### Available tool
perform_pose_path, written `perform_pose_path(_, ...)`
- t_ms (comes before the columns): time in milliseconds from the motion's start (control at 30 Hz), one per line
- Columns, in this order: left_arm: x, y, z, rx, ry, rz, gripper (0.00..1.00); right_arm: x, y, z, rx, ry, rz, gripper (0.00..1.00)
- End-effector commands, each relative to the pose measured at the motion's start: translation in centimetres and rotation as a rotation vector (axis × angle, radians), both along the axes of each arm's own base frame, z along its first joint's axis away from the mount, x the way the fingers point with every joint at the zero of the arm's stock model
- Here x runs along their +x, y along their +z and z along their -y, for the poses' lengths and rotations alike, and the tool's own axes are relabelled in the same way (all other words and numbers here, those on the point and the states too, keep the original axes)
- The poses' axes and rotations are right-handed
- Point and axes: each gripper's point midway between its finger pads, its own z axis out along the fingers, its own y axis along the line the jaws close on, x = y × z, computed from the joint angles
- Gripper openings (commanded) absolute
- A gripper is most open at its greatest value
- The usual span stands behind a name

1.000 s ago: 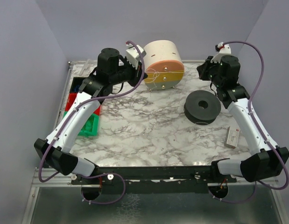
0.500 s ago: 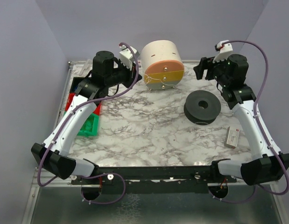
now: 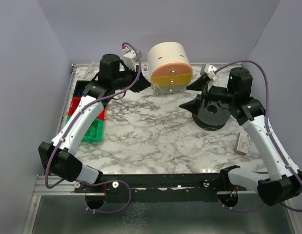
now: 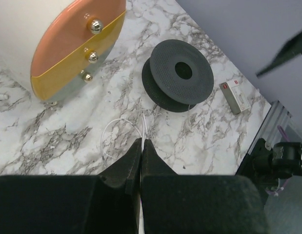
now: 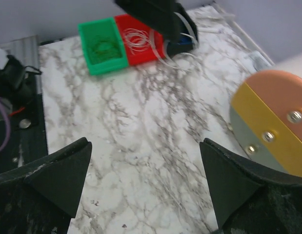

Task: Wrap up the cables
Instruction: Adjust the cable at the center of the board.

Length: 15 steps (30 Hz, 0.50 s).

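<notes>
Pale cable (image 4: 119, 121) is being pinched in the closed left gripper (image 3: 147, 86), upper-centre; right gripper (image 3: 186, 96) is hovering jaws-apart by the spool (image 3: 209, 120), likely needing to grab it next.

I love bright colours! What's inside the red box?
Loops of thin white cable lie in the red box. The left pincer covers one corner; that part is hidden.
</notes>
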Motion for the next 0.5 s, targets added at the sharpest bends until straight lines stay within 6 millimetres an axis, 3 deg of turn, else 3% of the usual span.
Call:
perform_pose_path(0, 1.3, 0.4, -0.4, -0.092, 0.043, -0.062, 0.0, -4.8, 0.5, -4.0, 0.03, 0.226, 0.066, 0.97)
perform_pose_path(67, 1.7, 0.3, -0.5, -0.128, 0.052, -0.083, 0.0, -4.0, -0.3, -5.2, 0.027, 0.201, 0.064, 0.97)
perform_pose_path(267, 1.3, -0.3, -0.4, -0.233, 0.027, -0.161, 0.0, 1.6, -1.6, -7.4, 0.028, 0.031, 0.087, 0.96)
perform_pose_path(467, 1.2, -0.6, -0.9, -0.328, 0.042, -0.218, 0.0, 3.4, -3.4, -10.6, -0.043, -0.004, 0.088, 0.94)
